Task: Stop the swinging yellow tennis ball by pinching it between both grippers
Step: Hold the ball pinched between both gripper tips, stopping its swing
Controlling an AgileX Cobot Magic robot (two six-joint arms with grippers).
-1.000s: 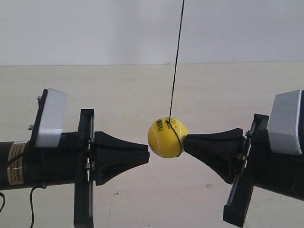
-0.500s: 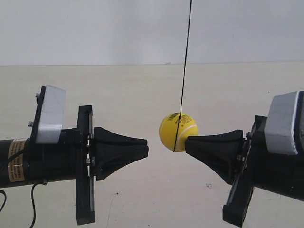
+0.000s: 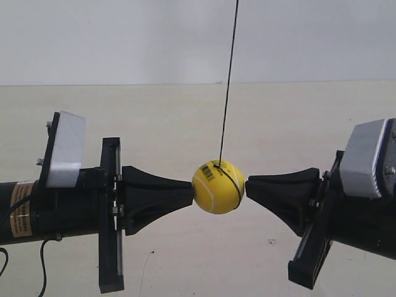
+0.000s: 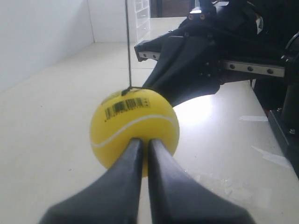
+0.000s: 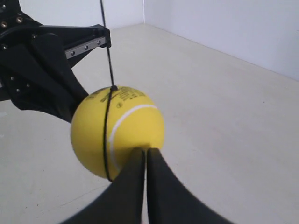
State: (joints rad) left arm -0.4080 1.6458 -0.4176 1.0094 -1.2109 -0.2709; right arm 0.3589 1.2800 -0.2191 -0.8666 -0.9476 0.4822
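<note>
The yellow tennis ball (image 3: 218, 187) hangs on a thin black string (image 3: 228, 80) between two black cone tips. At the exterior view's left, my left gripper (image 3: 192, 197) is shut and its tip touches the ball's side. From the opposite side my right gripper (image 3: 247, 185), also shut, meets the ball. In the left wrist view the ball (image 4: 134, 129) shows its barcode, resting against the closed fingertips of the left gripper (image 4: 145, 140). The right wrist view has the ball (image 5: 117, 130), string wrapped round it, against the right gripper (image 5: 145, 150).
A pale beige tabletop (image 3: 185, 124) lies under both arms, with a white wall (image 3: 124, 37) behind. White drawers (image 4: 142, 14) stand far off in the left wrist view. Pieces of clear tape (image 4: 252, 118) lie on the table.
Half a second ago the ball had swung towards the right arm and away from the left tip. It has swung back and now sits lower, touching both tips. The right arm has tilted slightly more.
</note>
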